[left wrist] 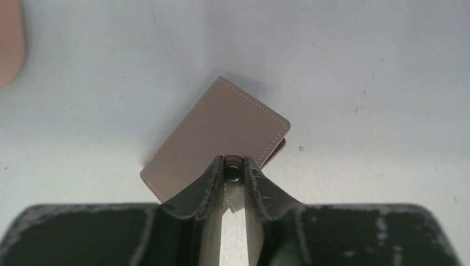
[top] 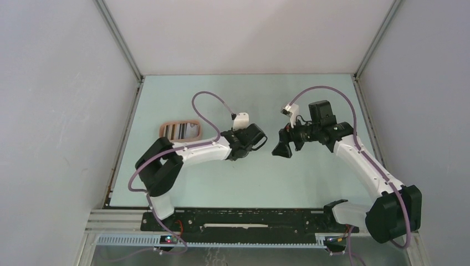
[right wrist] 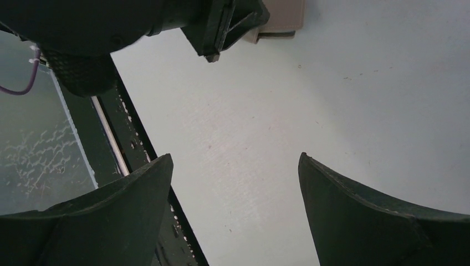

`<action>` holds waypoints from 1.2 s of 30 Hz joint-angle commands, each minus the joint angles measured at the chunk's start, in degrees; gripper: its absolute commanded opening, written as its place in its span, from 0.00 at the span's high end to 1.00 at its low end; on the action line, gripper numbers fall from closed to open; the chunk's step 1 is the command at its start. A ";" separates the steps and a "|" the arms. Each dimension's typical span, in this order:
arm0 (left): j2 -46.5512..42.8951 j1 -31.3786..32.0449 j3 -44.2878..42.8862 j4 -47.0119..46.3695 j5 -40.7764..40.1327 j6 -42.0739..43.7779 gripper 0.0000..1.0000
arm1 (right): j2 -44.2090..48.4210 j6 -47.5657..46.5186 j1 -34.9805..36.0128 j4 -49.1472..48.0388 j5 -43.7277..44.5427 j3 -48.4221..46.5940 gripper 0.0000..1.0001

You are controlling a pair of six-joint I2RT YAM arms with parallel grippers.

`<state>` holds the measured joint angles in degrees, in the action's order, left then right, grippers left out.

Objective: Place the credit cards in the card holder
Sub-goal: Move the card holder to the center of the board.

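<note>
L end effector (left wrist: 234, 164) pinching wallet (left wrist: 213, 130) | R end effector (right wrist: 234, 157) jaws apart

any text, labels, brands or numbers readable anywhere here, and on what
No text can be read in any view.
wallet: plain face, only stitching and a metal snap; no brand or print shows.
card holder: dark and light stripes inside it, too small to tell whether any of it is print.

card holder (left wrist: 8, 41) cropped at edge, wallet (left wrist: 216, 133) corner hidden
</note>
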<state>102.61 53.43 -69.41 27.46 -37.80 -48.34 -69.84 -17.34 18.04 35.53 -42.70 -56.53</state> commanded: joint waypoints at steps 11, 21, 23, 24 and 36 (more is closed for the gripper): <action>-19.92 -0.17 23.90 -33.07 23.92 17.03 0.33 | -3.63 2.17 -3.72 -0.37 -6.08 -1.94 0.08; -30.27 -1.31 33.85 -33.31 13.59 29.25 0.29 | -8.12 3.94 -1.60 -2.95 -9.41 -2.25 0.09; -31.03 -2.06 35.51 -34.83 12.74 28.78 0.26 | -10.76 3.92 0.97 -2.49 -7.17 -4.53 0.10; -31.47 -2.78 36.59 -35.90 12.90 28.08 0.25 | -12.62 4.09 2.23 -1.97 -6.68 -6.19 0.12; -38.29 -10.00 52.71 -54.39 19.05 22.01 0.25 | -41.79 6.17 14.06 6.77 3.93 -33.62 0.42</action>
<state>66.59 43.68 -19.86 -17.69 -19.40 -25.45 -106.26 -12.86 29.87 38.22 -43.11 -83.70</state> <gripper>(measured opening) 0.756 0.601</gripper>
